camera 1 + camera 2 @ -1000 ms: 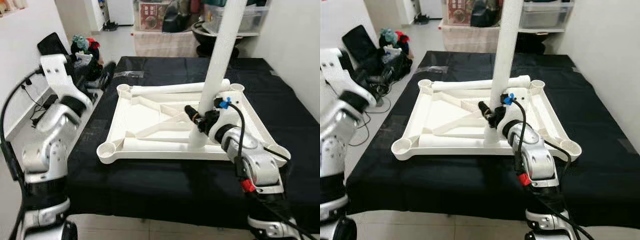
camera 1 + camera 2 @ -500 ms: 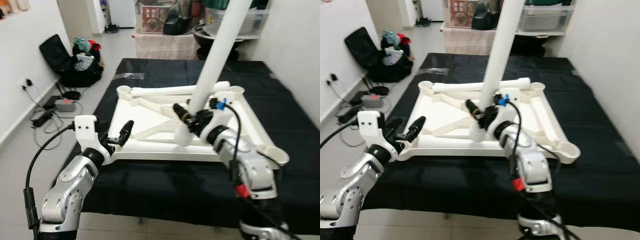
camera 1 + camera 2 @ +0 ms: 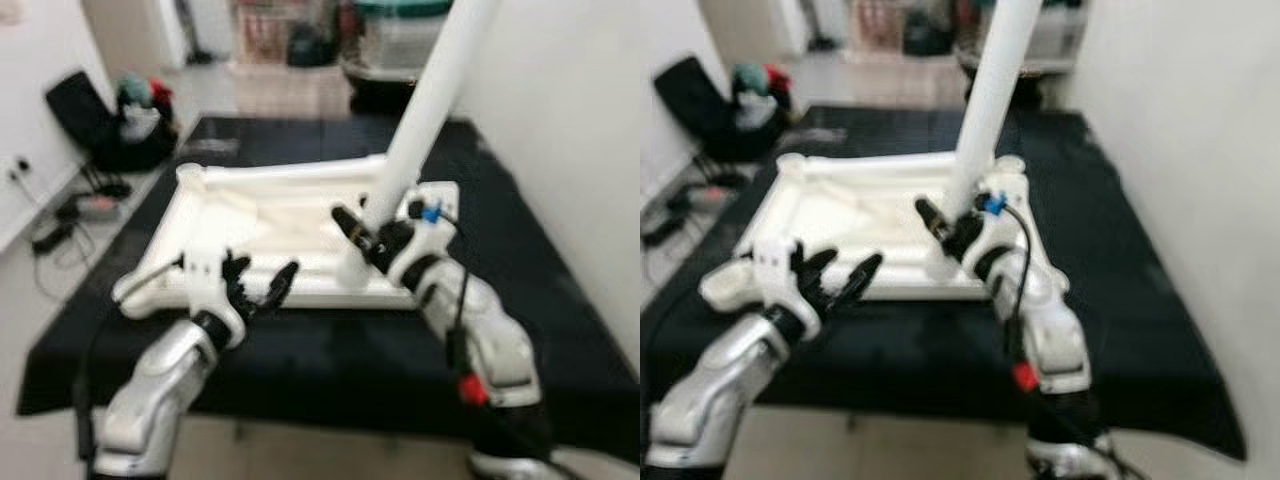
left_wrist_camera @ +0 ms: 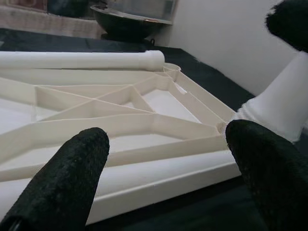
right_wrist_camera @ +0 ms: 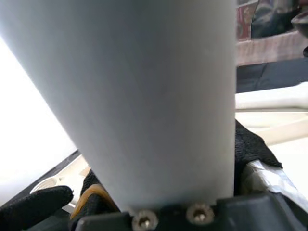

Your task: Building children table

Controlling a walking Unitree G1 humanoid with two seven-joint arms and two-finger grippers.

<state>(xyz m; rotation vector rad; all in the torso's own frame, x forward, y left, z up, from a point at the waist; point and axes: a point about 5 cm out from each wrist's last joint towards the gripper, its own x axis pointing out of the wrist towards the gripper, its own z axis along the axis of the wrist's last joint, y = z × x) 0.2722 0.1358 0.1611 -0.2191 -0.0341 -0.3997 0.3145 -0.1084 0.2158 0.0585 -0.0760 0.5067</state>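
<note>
Over the tabletop (image 3: 250, 215), right pincer (image 3: 365, 238) pinches a leg (image 3: 425, 110); left pincer (image 3: 262, 288) spread.

It looked like a lived-in home, in a room used partly for storage. A low surface draped in black cloth (image 3: 330, 360) stood beside a plain white wall (image 3: 560, 150) on the right, and on the far left a black chair (image 3: 75, 100) with bright clothes or toys (image 3: 140, 100) on it stood on the pale floor beside loose cables (image 3: 60, 215). At the far end sat a blurred clear storage bin (image 3: 400, 40) and cluttered shelving.
</note>
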